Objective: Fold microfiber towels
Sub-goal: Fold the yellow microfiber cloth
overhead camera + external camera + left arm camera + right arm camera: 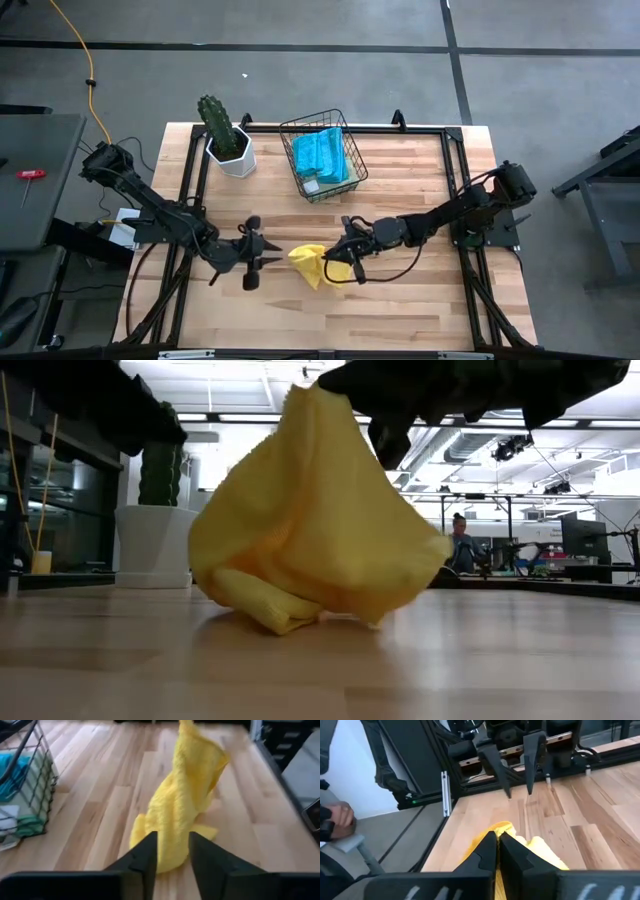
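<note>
A yellow microfiber towel [308, 264] is bunched up in the middle of the table's near half. Its top is raised and its lower folds [268, 610] rest on the wood. My right gripper [499, 845] is shut on the towel's top and reaches in from the table's right. My left gripper [172, 857] stands open just left of the towel, its fingers pointing at it without touching. It also shows in the right wrist view [517, 785]. More towels, teal and light green [322, 152], lie in a black wire basket [352, 168]. My right gripper pinches the yellow towel's raised top [312, 398] between its two shut fingers [487, 851]. The fingers come nearly level from the table's right side. The cloth hangs slack below them in a tent shape, with its bunched lower part on the table.
A potted cactus in a white pot [228, 142] stands at the far left, next to the wire basket [30, 780]. A black frame rail [330, 128] borders the table. Bare wood lies near of the towel. A person [462, 545] sits in the room beyond.
</note>
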Robot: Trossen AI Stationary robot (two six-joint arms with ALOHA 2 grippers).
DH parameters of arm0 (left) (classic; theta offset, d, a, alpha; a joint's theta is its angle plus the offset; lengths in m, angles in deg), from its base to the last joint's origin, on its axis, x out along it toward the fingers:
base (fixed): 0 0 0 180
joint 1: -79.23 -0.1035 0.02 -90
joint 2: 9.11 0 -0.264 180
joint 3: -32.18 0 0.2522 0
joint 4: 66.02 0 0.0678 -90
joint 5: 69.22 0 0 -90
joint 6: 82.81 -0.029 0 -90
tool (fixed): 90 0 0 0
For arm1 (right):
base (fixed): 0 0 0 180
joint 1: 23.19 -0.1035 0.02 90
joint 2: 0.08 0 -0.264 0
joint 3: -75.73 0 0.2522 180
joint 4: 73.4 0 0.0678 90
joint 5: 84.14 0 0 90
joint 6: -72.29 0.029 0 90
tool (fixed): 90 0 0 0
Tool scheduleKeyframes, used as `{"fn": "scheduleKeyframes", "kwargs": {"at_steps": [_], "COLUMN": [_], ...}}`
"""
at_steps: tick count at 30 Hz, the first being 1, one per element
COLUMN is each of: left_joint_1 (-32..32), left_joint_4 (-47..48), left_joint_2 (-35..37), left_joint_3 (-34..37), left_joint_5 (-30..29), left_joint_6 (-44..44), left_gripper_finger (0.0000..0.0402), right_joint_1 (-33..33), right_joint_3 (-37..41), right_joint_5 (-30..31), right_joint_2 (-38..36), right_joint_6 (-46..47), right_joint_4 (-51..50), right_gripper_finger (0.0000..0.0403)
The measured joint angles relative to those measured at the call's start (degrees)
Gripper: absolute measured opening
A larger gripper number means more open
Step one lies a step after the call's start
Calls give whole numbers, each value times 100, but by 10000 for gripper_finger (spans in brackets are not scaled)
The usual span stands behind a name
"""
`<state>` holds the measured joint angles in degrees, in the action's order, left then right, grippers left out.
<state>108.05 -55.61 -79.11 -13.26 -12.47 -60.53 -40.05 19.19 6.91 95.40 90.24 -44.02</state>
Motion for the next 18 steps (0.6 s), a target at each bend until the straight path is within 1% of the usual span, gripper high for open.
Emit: {"fn": "scheduleKeyframes", "kwargs": {"at_steps": [5,9,11,13,15,18], "left_joint_1": [138,158,151,128,118,120], "left_joint_4": [-503,-1141,-1656,-1945,-2038,-2084], "left_joint_2": [-265,-868,-1249,-1647,-1947,-2210], "left_joint_3": [-4,-4,-7,-101,-290,-683], "left_joint_5": [-1,81,92,95,98,79], "left_joint_6": [-209,-488,-727,-1079,-1409,-1785], "left_gripper_finger": [161,199,213,222,228,229], "right_joint_1": [46,50,50,50,50,50], "right_joint_3": [-1,-1,-1,1,-1,0], "right_joint_5": [-15,-15,-15,-15,-10,57], "right_joint_2": [0,0,0,0,0,0], "right_joint_6": [4,2,2,0,0,0], "right_joint_4": [26,21,4,-21,-27,-69], "right_gripper_finger": [0,0,0,0,0,0]}}
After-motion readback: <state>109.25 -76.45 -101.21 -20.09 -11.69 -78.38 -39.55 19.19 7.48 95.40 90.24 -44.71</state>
